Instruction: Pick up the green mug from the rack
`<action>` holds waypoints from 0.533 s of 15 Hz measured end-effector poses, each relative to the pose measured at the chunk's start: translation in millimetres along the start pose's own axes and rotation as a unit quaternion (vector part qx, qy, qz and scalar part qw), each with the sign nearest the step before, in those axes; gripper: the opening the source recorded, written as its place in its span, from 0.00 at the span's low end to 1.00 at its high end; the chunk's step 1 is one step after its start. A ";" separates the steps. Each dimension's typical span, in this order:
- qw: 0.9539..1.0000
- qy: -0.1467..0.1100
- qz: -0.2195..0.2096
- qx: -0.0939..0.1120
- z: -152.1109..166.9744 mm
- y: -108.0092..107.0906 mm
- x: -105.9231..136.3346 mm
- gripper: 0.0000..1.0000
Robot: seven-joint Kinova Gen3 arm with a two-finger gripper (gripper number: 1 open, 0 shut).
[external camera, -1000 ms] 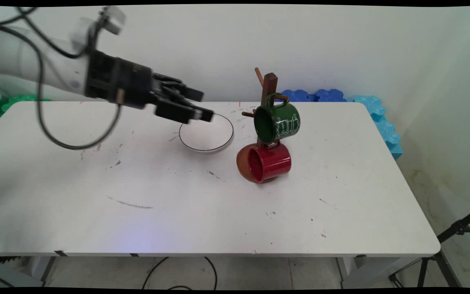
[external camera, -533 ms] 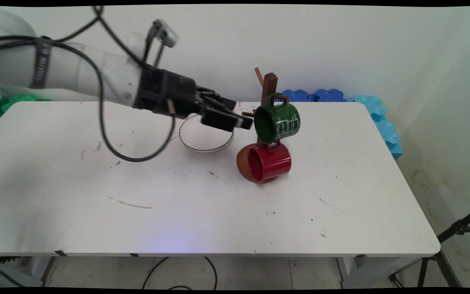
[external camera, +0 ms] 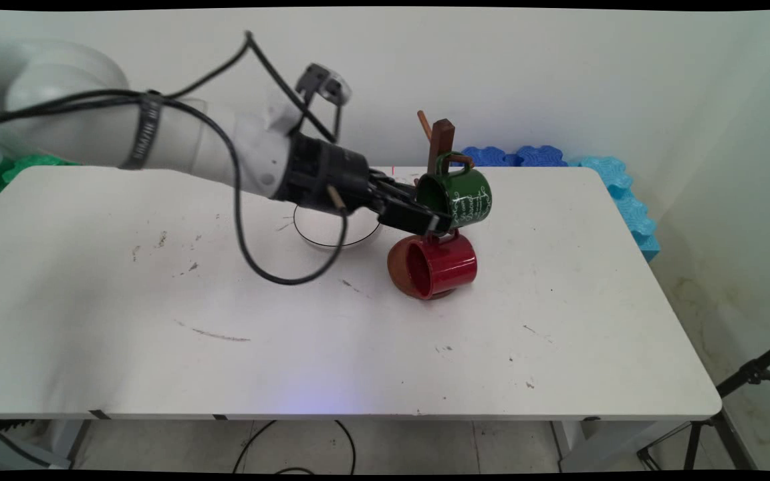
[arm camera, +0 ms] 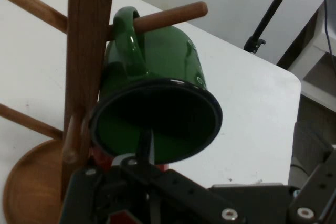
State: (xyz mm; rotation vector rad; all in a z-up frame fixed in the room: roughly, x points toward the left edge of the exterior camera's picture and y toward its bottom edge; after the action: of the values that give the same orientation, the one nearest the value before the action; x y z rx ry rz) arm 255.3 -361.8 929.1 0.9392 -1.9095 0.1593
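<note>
Green mug [external camera: 456, 200]: hangs by its handle on a peg of the wooden mug tree [external camera: 440, 143], mouth toward the arm; looks like enamelled metal, so probably light, stiff and slick. Rim is the likely hold.
Gripper [external camera: 435, 224]: right at the lower rim; one finger [arm camera: 145, 148] pokes inside, spread wide, nothing clamped.
Arm: reaching low from the left.
Red mug [external camera: 440, 263]: hanging just below.
Plate [external camera: 318, 230]: beneath the wrist.

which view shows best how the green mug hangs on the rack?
Hand view: the green mug fills the picture, its handle looped over a wooden peg beside the rack's post, mouth toward the camera. Main view shows the mug small, with the hand at its rim hiding part.
</note>
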 end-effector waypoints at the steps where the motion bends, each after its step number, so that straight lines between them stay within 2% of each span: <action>1: 1.000 -0.001 -0.003 0.001 6.8 1.0 -0.5 1.00; 8: 1.000 0.001 -0.011 0.001 43.8 6.2 1.0 1.00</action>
State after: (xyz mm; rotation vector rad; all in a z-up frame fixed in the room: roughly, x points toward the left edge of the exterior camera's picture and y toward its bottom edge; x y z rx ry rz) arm 220.0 -378.8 908.6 0.9604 -1.8967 0.1507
